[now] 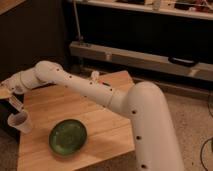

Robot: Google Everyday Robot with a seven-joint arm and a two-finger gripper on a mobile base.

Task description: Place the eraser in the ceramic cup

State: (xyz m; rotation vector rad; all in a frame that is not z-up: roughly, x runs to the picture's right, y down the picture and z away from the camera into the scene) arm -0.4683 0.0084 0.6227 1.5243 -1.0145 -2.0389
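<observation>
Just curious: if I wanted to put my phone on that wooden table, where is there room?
Bare wood lies right of the green bowl and behind it, under the arm. The left edge is crowded: the ceramic cup stands there with the gripper just above it.

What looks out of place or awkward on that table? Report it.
The white cup stands upright but right at the table's left edge, seemingly overhanging it, so it looks easy to knock off. The tool hangs just above it, shut. The green bowl sits normally. Nothing looks spilled.
</observation>
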